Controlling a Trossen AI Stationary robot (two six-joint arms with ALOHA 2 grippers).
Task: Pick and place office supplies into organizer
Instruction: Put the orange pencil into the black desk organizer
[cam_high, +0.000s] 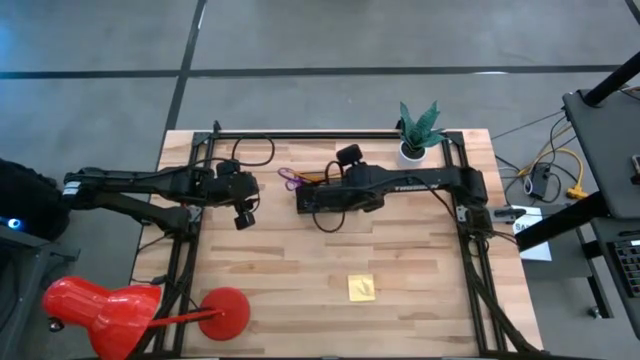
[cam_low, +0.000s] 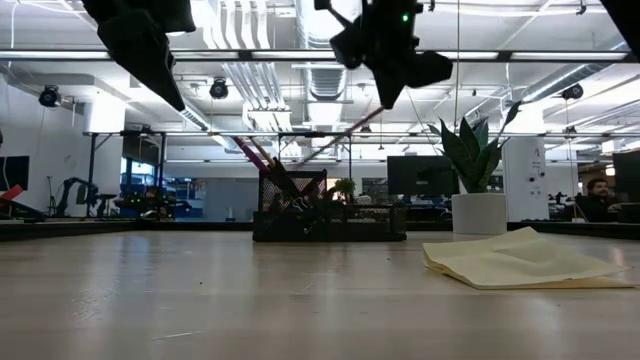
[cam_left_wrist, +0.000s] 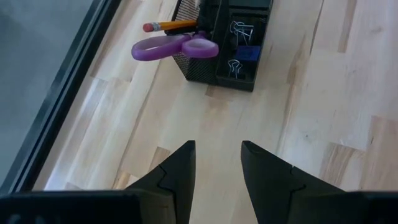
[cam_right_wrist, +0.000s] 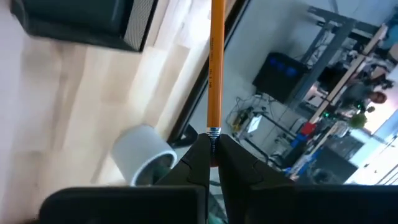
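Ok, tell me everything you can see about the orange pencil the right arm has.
The orange pencil is a long, slim stick with a metal ferrule at its eraser end. The right claw is shut on that end, so the shaft points straight away from the fingers, tip out of frame. It passes beside the black organizer, above the wooden table. Only the claw visibly touches it.

I see a potted plant in a white pot (cam_high: 413, 145) at the table's (cam_high: 300, 290) far right corner, a red desk lamp (cam_high: 130, 312) at its near left corner, cables beyond the right edge.
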